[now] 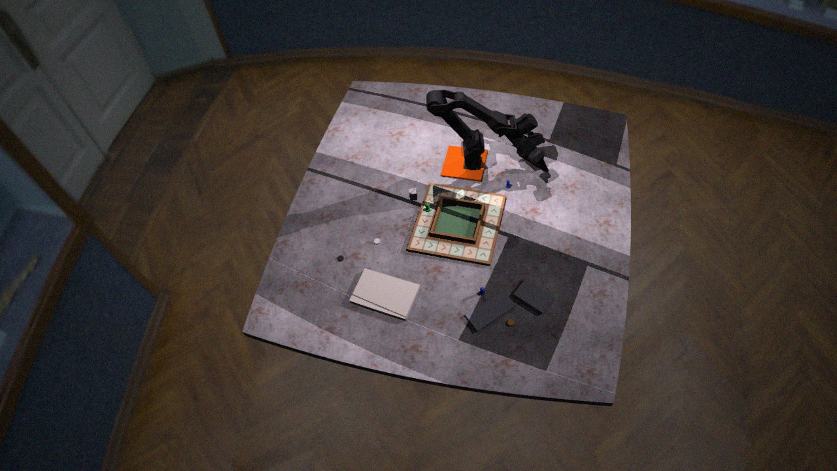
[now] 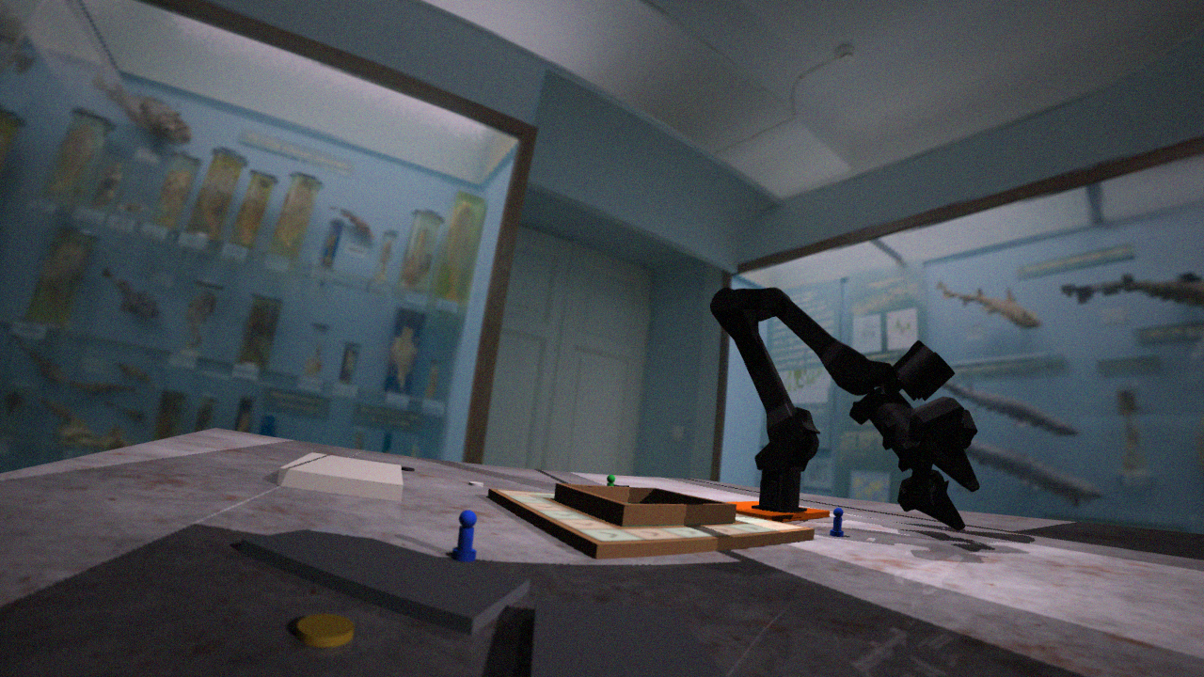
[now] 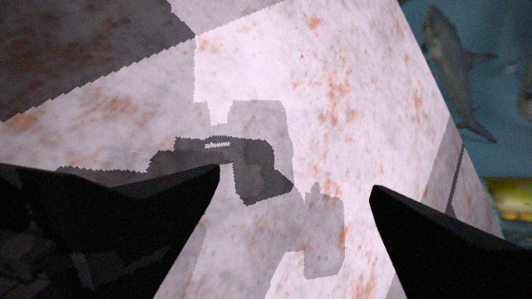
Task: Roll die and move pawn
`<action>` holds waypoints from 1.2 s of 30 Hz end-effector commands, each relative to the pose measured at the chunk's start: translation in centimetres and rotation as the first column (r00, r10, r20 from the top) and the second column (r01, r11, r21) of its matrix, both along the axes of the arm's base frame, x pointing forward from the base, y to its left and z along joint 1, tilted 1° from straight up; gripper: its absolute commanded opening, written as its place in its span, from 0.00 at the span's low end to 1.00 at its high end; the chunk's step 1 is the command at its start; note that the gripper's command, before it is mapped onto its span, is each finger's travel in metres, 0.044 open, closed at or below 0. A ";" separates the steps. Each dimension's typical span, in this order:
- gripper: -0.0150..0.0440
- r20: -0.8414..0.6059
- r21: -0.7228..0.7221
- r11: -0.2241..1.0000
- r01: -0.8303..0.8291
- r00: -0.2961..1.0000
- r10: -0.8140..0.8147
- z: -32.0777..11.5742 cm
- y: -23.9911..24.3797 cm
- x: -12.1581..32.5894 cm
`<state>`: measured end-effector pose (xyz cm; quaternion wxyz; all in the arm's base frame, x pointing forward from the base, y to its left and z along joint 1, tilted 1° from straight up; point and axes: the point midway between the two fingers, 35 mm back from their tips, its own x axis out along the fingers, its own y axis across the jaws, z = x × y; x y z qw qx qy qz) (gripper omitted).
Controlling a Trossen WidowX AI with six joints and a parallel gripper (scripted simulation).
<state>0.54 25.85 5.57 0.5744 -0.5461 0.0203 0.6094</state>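
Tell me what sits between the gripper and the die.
Top view: a blue pawn and the front corner of the orange base plate lie roughly between the gripper and the die.

A cream box (image 1: 385,292) lies flat. Relative to it: black disc (image 1: 340,258) and white disc (image 1: 376,240) beyond; blue pawn (image 1: 481,290), grey slab (image 1: 494,312), yellow disc (image 1: 510,322) alongside.

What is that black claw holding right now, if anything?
Nothing. The gripper is open, with only bare table showing between its fingers.
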 end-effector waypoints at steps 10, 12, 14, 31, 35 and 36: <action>0.72 0.003 -0.131 0.935 0.330 0.943 -0.332 0.3 -1.5 9.7; 0.72 0.004 -0.162 0.902 0.399 0.915 -0.404 0.4 -2.4 11.9; 0.72 0.003 -0.193 0.864 0.464 0.881 -0.472 0.5 -3.5 14.0; 0.72 -0.009 -0.429 0.385 0.817 0.422 -0.907 1.8 -20.3 25.5; 0.72 -0.013 -0.477 0.233 0.847 0.258 -0.966 2.1 -25.3 25.9; 0.72 -0.019 -0.489 0.204 0.848 0.224 -0.974 2.2 -26.4 25.9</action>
